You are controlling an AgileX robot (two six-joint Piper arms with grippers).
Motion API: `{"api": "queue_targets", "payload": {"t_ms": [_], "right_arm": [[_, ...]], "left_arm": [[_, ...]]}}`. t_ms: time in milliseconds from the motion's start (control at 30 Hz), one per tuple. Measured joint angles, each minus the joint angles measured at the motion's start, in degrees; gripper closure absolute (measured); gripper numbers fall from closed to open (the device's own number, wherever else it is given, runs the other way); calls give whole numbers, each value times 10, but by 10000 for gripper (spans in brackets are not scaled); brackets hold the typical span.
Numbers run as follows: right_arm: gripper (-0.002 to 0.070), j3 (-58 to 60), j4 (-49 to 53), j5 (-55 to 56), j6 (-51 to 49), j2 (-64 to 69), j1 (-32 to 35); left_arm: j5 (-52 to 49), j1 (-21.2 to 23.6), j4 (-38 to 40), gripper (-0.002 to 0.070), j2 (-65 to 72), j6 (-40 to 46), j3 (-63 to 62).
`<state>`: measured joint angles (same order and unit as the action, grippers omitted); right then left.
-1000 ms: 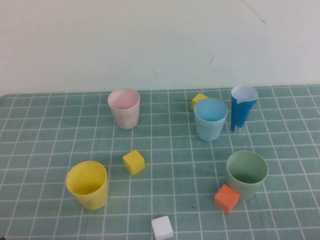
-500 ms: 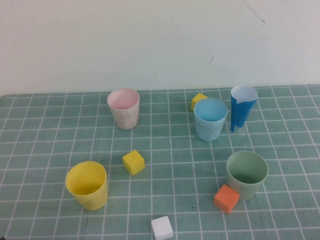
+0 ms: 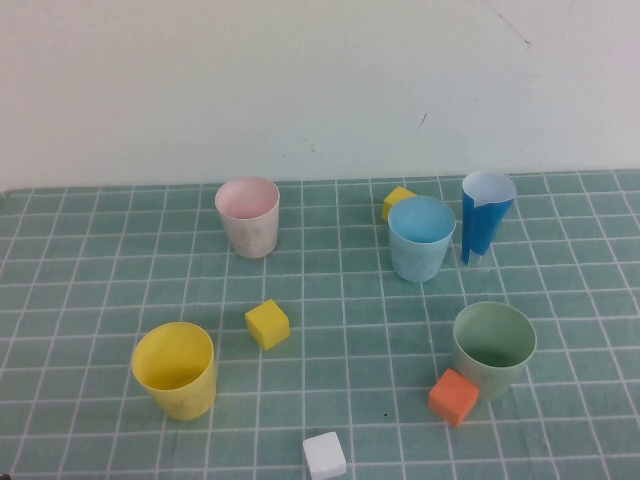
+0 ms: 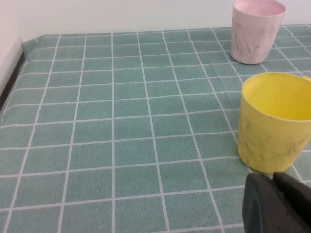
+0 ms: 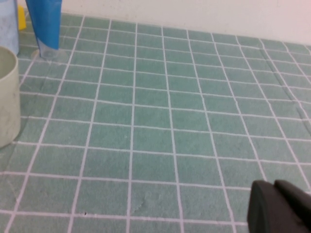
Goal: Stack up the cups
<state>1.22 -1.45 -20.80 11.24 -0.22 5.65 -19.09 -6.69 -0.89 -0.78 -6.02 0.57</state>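
Four cups stand upright and apart on the green gridded mat: yellow cup (image 3: 174,370) front left, pale pink cup (image 3: 247,217) back left, light blue cup (image 3: 421,238) back right, sage green cup (image 3: 493,348) front right. Neither arm shows in the high view. My left gripper (image 4: 272,178) is shut and empty, high over the mat just short of the yellow cup (image 4: 274,121), with the pink cup (image 4: 256,29) beyond. My right gripper (image 5: 273,186) is shut and empty over bare mat, well aside from the green cup (image 5: 7,97).
A dark-blue-and-white paper cone (image 3: 485,225) stands next to the blue cup. Cubes lie about: yellow (image 3: 267,324) mid left, yellow (image 3: 397,200) behind the blue cup, orange (image 3: 453,397) touching the green cup's front, white (image 3: 324,456) at the front edge. A white wall backs the mat.
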Motion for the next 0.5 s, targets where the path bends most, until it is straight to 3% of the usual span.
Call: {"api": "queue_targets", "payload": {"t_ms": [300,500], "right_arm": [[678,0,4,2,1,0,0],[678,4,7,124,1,0,0]], "left_arm": [[11,0,-1,677,0,0,1],[132,0,-8,677,0,0,6]]}}
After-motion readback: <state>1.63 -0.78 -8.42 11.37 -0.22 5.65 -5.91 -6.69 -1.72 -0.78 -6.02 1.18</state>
